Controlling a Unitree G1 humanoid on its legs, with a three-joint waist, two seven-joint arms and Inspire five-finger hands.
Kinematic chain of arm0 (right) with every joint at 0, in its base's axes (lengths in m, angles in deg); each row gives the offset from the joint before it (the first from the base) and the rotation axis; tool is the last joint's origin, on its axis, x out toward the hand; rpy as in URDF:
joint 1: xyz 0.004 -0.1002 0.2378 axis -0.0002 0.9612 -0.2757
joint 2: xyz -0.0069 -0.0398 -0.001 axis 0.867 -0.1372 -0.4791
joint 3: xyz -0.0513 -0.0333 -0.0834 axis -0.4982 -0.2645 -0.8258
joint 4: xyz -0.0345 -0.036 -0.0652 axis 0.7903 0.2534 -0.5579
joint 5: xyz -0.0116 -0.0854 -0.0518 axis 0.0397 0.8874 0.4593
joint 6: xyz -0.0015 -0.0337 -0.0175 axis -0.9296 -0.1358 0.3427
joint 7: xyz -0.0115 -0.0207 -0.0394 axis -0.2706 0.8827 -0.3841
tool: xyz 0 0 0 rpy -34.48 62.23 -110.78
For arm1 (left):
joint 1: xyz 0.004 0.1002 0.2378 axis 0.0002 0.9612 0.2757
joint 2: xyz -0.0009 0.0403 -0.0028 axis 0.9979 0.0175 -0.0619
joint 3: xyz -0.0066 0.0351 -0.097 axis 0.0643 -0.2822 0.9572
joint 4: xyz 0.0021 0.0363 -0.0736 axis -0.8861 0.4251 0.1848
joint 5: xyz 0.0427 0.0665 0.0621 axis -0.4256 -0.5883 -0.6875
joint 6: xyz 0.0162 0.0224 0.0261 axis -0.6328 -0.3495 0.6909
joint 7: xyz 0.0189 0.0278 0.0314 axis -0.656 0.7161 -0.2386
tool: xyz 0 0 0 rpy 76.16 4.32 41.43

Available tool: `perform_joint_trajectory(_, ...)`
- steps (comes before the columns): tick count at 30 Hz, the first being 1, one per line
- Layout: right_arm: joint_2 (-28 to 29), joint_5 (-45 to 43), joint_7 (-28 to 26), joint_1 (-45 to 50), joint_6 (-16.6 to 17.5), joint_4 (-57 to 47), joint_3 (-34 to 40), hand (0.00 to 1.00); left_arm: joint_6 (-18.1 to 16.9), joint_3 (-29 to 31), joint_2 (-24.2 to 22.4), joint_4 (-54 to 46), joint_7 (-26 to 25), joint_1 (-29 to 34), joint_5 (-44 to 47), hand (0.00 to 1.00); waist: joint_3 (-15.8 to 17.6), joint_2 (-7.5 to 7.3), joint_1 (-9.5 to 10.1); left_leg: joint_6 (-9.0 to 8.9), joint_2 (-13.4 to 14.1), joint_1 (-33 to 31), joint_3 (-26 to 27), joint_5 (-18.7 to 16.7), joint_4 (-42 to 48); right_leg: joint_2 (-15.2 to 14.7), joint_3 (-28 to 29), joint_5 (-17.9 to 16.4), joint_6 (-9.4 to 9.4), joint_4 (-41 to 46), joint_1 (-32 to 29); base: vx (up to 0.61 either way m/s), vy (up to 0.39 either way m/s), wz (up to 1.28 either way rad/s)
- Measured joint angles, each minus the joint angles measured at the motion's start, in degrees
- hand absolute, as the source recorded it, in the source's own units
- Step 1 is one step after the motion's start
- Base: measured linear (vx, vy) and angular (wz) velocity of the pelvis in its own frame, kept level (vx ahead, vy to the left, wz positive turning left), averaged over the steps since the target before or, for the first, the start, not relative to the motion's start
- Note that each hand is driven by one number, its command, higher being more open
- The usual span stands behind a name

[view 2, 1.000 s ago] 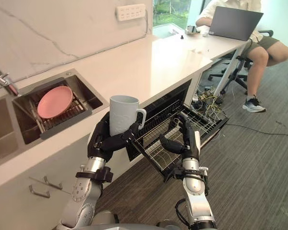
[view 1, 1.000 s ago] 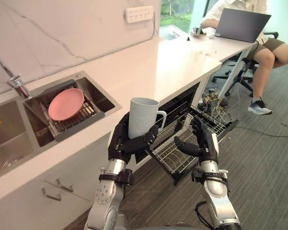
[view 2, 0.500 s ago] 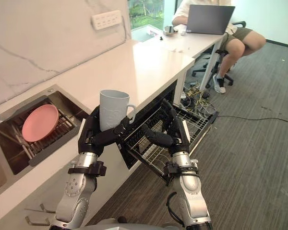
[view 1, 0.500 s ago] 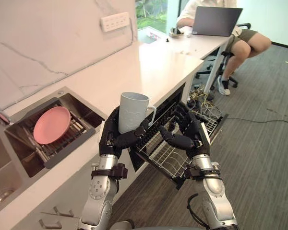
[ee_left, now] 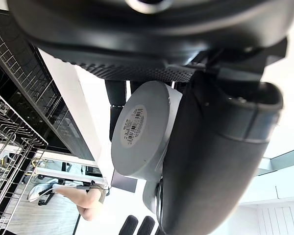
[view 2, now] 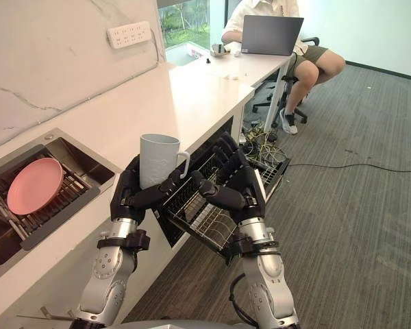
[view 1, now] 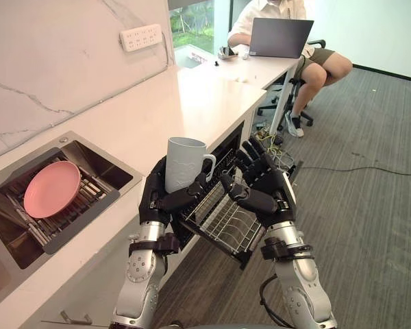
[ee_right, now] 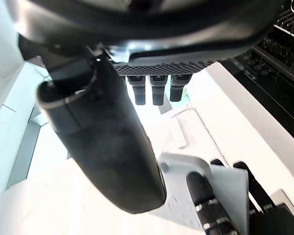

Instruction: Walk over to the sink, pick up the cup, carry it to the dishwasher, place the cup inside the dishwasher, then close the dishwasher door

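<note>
Left hand point(view 1: 157, 200) sits centre-left in the left eye view, fingers wrapped round the cup point(view 1: 183, 164). Cup is upright, handle twd the right hand point(view 1: 266, 195), which is just beside it at centre, fingers loosely spread, holding nothing. Below both, the dishwasher rack point(view 1: 222, 223) is pulled out from under the tabletop point(view 1: 192, 103). Sink point(view 1: 116, 156) w/ pink plate point(view 1: 51, 188) at left edge; person point(view 1: 308, 65) w/ laptop point(view 1: 281, 38) at top.

Right eye view: same layout.

Left wrist view: cup's base faces the camera, thumb across its side, grip looks firm.

Right wrist view: right hand's fingers point(ee_right: 152, 90) straight, nothing in them.

Progress: pickup done and carry approx. finished, since cup is near the rack. Placing it and closing the door are left.

Vs 1 s ago: whole view swung and the sink slid left, so that's camera move. Right hand was already close to the cup, and still is.
</note>
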Motion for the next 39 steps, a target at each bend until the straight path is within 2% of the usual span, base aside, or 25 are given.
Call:
perform_joint_trajectory(8,-0.88,0.04,-0.05,-2.00,0.00,0.21,-2.32,0.90,0.00,-2.83,-0.61,-0.01,1.30,-0.02,-0.01,0.30,-0.46,-0.14,0.00,0.06,-0.37,0.22,-0.36,1.72,-2.36,-0.11,-0.44,0.51,0.35,-0.70,-0.29,0.00,0.000,0.02)
perform_joint_trajectory(16,-1.12,0.30,1.16,-5.26,0.00,2.96,-3.21,0.90,0.04,-9.32,-0.72,-0.02,4.31,-0.03,-1.07,0.30,-0.97,-0.15,0.13,0.25,-0.89,0.00,-2.06,3.82,-4.97,-0.33,-2.16,0.67,0.62,-0.95,-0.55,-0.01,-0.002,0.11)
perform_joint_trajectory(20,-1.20,0.85,2.17,-5.97,0.00,4.72,-3.46,0.90,0.36,-9.54,-0.60,0.05,4.36,-0.04,-2.36,0.30,-2.32,-0.09,0.20,0.02,-0.85,-0.38,-2.51,4.22,-4.97,-0.31,-2.64,0.67,0.62,-1.08,-0.71,-0.02,-0.011,0.07)
perform_joint_trajectory(21,-1.24,0.95,2.46,-6.21,0.00,5.00,-3.63,0.30,0.35,-9.55,-0.59,0.05,4.36,-0.04,-2.43,0.30,-2.35,-0.09,0.20,0.01,-0.85,-0.38,-2.53,4.29,-4.97,-0.31,-2.67,0.67,0.62,-1.07,-0.70,-0.02,-0.009,0.03)
perform_joint_trajectory(33,-2.57,2.97,5.93,-7.96,-0.93,9.48,-3.39,0.30,0.17,-11.33,0.11,4.98,2.87,-1.25,-6.24,0.30,-3.68,-0.08,1.21,-0.07,-0.90,-0.96,-2.73,5.06,-4.97,-0.34,-2.77,0.88,0.73,-0.90,-1.26,0.00,0.000,0.00)
perform_joint_trajectory(34,-2.62,2.96,5.87,-7.96,-1.08,9.48,-3.40,0.30,0.06,-11.33,0.19,5.18,2.80,-1.26,-6.24,0.90,-3.68,-0.08,1.21,-0.06,-0.90,-0.97,-2.73,5.08,-4.97,-0.34,-2.76,0.90,0.72,-0.90,-1.27,0.00,0.000,0.00)
perform_joint_trajectory(39,-2.76,3.01,5.24,-8.21,-1.80,9.48,-2.55,0.30,-0.87,-11.34,0.65,5.44,2.77,-1.05,-7.98,0.90,-3.68,-0.10,1.39,-0.03,-0.91,-1.04,-2.82,5.10,-4.97,-0.34,-2.82,0.94,0.72,-0.92,-1.31,0.00,0.000,0.00)
